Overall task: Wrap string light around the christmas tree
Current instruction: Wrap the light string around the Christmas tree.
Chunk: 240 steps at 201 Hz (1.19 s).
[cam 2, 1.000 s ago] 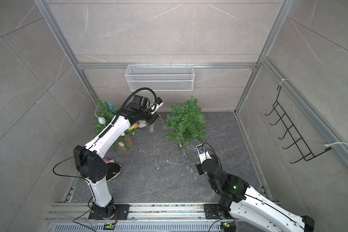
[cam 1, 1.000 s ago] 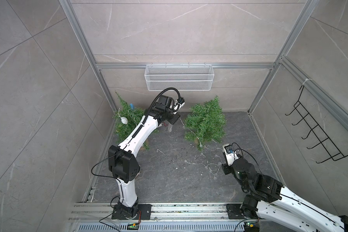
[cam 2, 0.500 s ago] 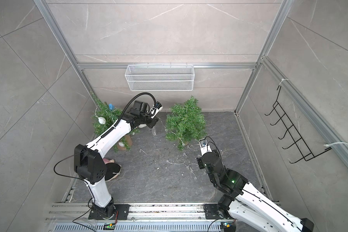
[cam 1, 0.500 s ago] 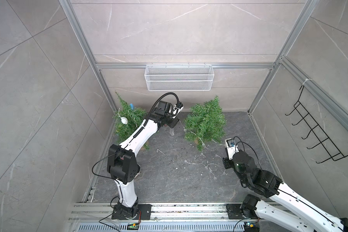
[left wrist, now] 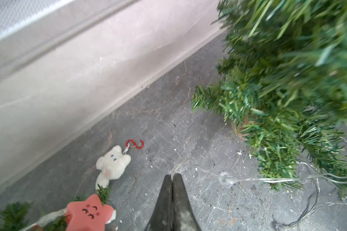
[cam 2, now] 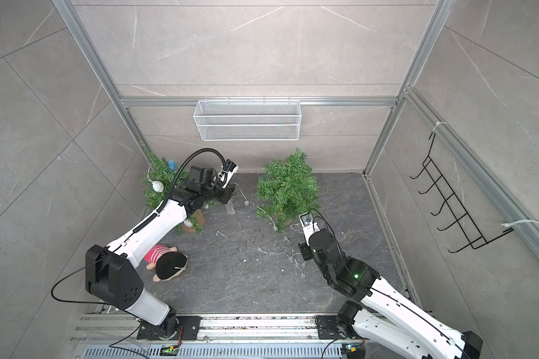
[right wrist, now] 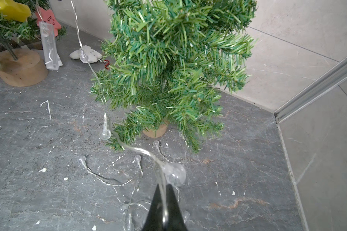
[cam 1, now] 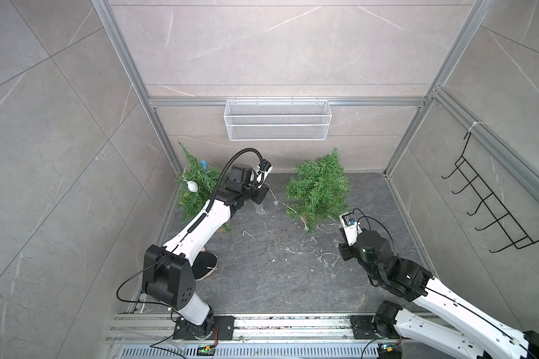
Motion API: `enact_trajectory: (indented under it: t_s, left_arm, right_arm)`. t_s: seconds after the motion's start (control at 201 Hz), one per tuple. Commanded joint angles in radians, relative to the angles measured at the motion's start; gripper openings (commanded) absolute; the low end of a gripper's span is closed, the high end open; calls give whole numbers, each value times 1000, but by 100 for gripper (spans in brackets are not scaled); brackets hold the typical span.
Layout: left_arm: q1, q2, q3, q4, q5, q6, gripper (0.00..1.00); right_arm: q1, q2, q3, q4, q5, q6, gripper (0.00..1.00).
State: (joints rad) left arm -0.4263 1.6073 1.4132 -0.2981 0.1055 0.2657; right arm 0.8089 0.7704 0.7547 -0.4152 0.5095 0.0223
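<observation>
Pinching the thin wire of the string light [right wrist: 105, 134] with the left gripper [left wrist: 172, 175], closed tight on it, just beside the christmas tree [cam 1: 319, 186]. Pinching another stretch with the right gripper [right wrist: 164, 186], equally closed, near the wooden base [right wrist: 155, 131]. Between both, brushing the tree low down; otherwise lying in loose loops on the floor [right wrist: 38, 190].

Matt stone floor [right wrist: 48, 190]; plastic-needle tree [right wrist: 174, 50] w/ wood base [right wrist: 155, 131]; glossy clear string light [right wrist: 175, 173].

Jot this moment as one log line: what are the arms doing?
left gripper: shut on string light | right gripper: shut on it | christmas tree: upright, not yet wrapped
</observation>
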Motion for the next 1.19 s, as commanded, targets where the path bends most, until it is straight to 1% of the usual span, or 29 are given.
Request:
enact_trajectory:
  t_s: [0.0,0.234,0.358,0.662,0.776,0.916,1.015,1.189]
  left_arm:
    - [6,43,37,55,42,-29,0]
    - [3,123,132,53,59,-29,0]
    - [-7,182,190,54,80,-26,0]
    - [-42,307,328,35,153,-29,0]
    - [-46,325,320,62,197,-24,0]
    - [-45,335,292,143,207,-25,0]
    - [-45,376,330,107,209,-22,0]
    - [-45,369,307,117,217,-25,0]
  right_arm:
    - [-10,-9,13,-28,31,1,0]
    - [-68,-8,36,-113,61,77,0]
    - [-130,3,46,-147,85,100,0]
    - [-312,122,126,-57,32,126,0]
    - [-342,175,169,-16,-9,132,0]
    - [-355,238,198,48,-32,134,0]
    - [-370,295,244,90,-52,116,0]
    - [-372,324,300,121,-61,82,0]
